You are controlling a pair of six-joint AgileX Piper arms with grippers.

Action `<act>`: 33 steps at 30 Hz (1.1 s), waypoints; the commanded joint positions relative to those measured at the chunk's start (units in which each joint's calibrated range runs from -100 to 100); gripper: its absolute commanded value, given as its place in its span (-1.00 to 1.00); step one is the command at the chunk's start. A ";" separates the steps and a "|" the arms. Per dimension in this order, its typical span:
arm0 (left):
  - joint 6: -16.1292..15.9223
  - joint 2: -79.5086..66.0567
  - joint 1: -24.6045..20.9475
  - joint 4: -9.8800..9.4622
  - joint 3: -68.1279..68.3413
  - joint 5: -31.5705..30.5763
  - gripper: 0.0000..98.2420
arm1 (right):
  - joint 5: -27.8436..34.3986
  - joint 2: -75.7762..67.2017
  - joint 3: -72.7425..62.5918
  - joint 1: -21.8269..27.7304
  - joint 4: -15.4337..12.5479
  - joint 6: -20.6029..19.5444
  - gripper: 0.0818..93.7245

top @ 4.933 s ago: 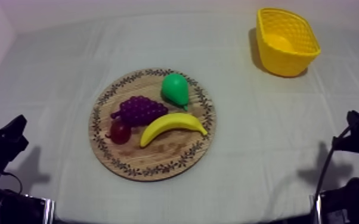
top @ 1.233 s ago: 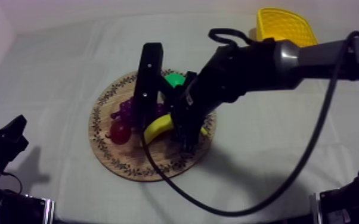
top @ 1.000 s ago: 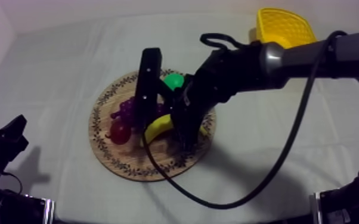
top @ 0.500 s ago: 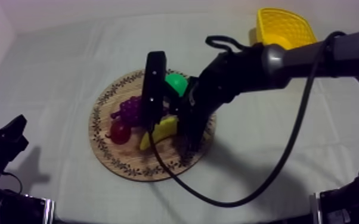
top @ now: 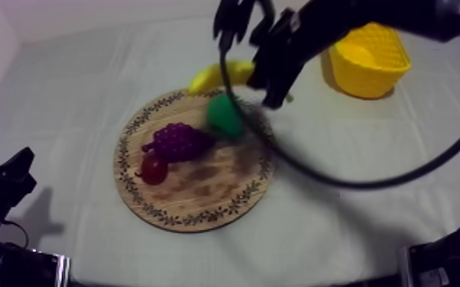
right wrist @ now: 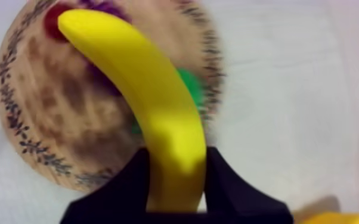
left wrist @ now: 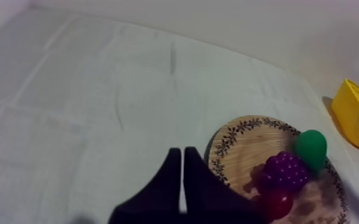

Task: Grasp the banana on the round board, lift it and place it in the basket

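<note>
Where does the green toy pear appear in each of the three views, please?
Top view: the green toy pear is at the far side of the round wooden board, beside the bunch of purple grapes.
Left wrist view: the pear is on the board, next to the grapes.
Right wrist view: it peeks out behind the held yellow banana.
Shared landmark: the board's patterned rim.

Soft, dimmish, even light, purply-grey cast on the cloth (top: pixel 72 91) from the top camera. Just faint, fuzzy-edged shadows, left of the basket (top: pixel 370 57) and beside the left gripper (top: pixel 21 169). Way brighter off the right wrist, cloth nearly washed out white round the banana (right wrist: pixel 158 113).
</note>
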 commanded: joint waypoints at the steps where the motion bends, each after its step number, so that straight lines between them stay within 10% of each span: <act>1: 0.01 0.00 -0.02 0.04 -0.03 0.01 -1.00 | 2.41 -0.80 -3.74 2.81 0.53 -0.76 -0.76; 21: -0.01 0.00 -0.02 0.04 -0.03 0.01 -1.00 | 7.03 6.65 -19.98 23.53 2.94 -4.54 -0.75; 33: 0.02 0.00 -0.02 0.04 -0.03 0.01 -1.00 | 0.22 6.89 -7.02 26.78 5.15 -4.47 -0.76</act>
